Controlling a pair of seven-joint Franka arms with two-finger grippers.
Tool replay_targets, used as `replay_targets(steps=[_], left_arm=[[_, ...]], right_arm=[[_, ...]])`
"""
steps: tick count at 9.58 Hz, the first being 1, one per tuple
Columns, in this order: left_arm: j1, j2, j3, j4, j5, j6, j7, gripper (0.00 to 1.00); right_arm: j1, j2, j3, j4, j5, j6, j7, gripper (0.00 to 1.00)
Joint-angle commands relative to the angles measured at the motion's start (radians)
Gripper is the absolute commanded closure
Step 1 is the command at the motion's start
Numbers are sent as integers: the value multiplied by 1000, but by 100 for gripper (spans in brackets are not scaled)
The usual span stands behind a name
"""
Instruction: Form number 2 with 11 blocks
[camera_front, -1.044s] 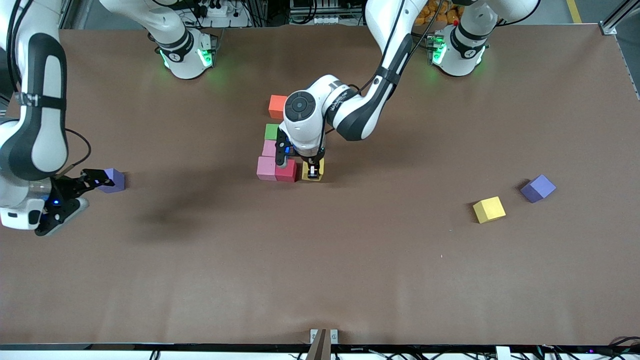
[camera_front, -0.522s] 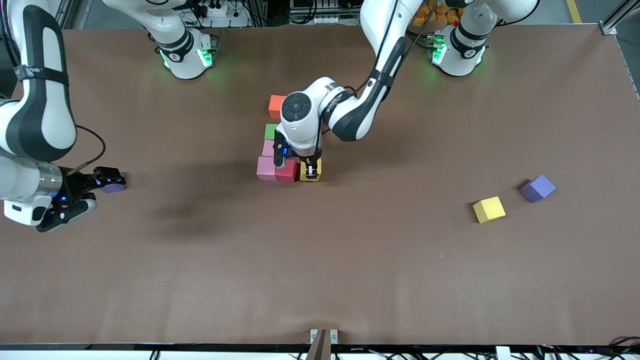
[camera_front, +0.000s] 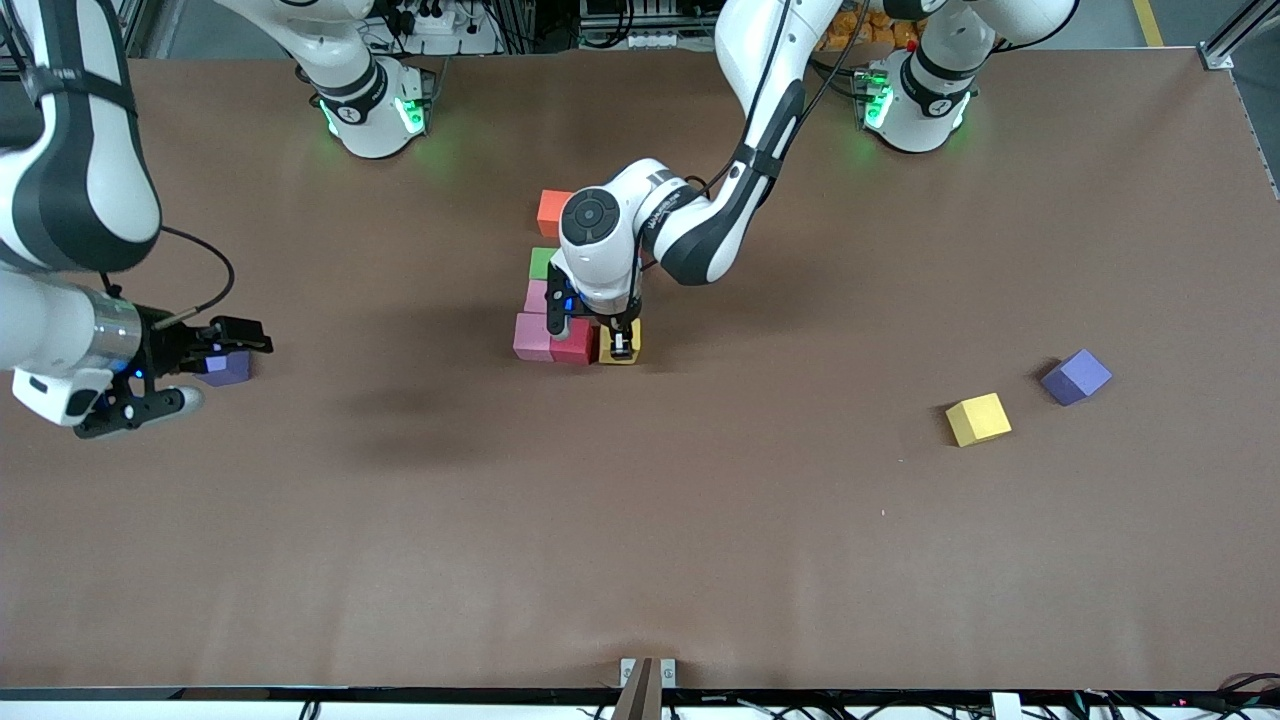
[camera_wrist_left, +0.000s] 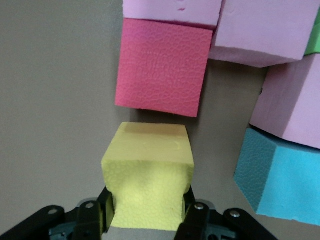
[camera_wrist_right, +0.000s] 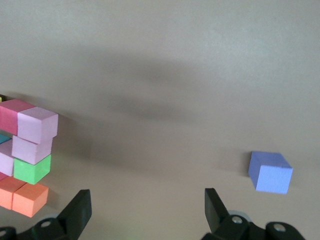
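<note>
While right gripper (camera_front: 215, 365) advanced, blocks (camera_front: 560, 338) stayed.

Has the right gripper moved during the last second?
Yes. The right gripper has swung toward the purple cube and now covers part of it.

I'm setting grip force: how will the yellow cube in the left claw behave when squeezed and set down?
The yellow cube looks like matte foam, so it probably gives a little between the left claw and weighs little. Its rough surface should resist slipping. Its flat faces make rolling or tipping unlikely once it sits beside the crimson cube.
</note>
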Motion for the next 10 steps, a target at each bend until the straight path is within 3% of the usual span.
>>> replay_targets(steps=[1, 2, 4, 6, 7, 8, 9, 10], left_arm=[[-18, 22, 24, 21, -27, 18, -13, 100], [-19, 24, 24, 21, -26, 22, -11, 100], [-18, 28, 22, 21, -24, 28, -5, 85], [-19, 28, 19, 18, -23, 30, -7, 78], [-19, 28, 19, 18, -20, 30, -5, 67], [-19, 28, 16, 17, -20, 30, -7, 7], [-19, 28, 16, 17, -18, 30, -8, 0], [-19, 25, 16, 17, -18, 30, -10, 0]], right_arm=[[-40, -172, 39, -159, -21, 15, 36, 0], [-38, -234, 36, -211, -20, 15, 44, 0], [-23, -294, 27, -228, -17, -34, 44, 0], [18, -357, -23, -260, -18, -59, 42, 0], [20, -366, -28, -269, -21, -62, 36, 0], [23, -354, -30, -248, -29, -68, 31, 0], [29, -340, -30, -233, -70, -67, 34, 0], [37, -333, -30, -224, -99, -68, 40, 0]])
